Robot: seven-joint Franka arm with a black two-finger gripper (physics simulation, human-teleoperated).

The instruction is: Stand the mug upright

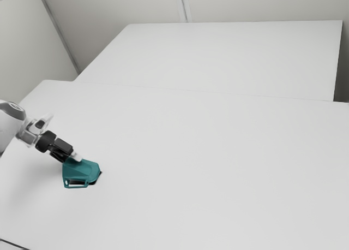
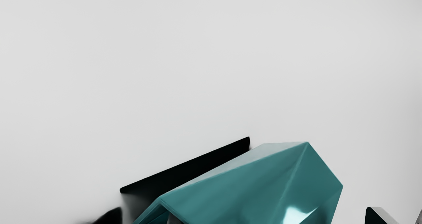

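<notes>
Exterior view: a white table [image 1: 218, 162] spreads over most of the frame, running out past the right and lower edges. Behind it, across the upper middle and upper right, lies another flat white surface [image 1: 234, 56]. Pale walls [image 1: 109, 12] rise at the top and upper left, with a light upright strip [image 1: 182, 4] near the top middle. At the left edge, the arm [image 1: 8, 124] reaches in, white and grey, sloping down toward the frame's lower right; a small mark on its rounded joint is too small to read. At its end, left of centre and below mid-height, the black gripper [image 1: 72, 158] meets the mug [image 1: 82, 171], with a pale fingertip [image 1: 77, 158] overlapping the mug's upper edge. Teal and faceted, the mug lies tipped on its side on the table, its slotted part toward the frame's bottom. In the wrist view the jaws are spread wide, with the mug's angular body between them and space visible on both sides. A black strip [image 2: 184, 164] runs along one flank of the mug; whether it is part of it, I cannot tell.
</notes>
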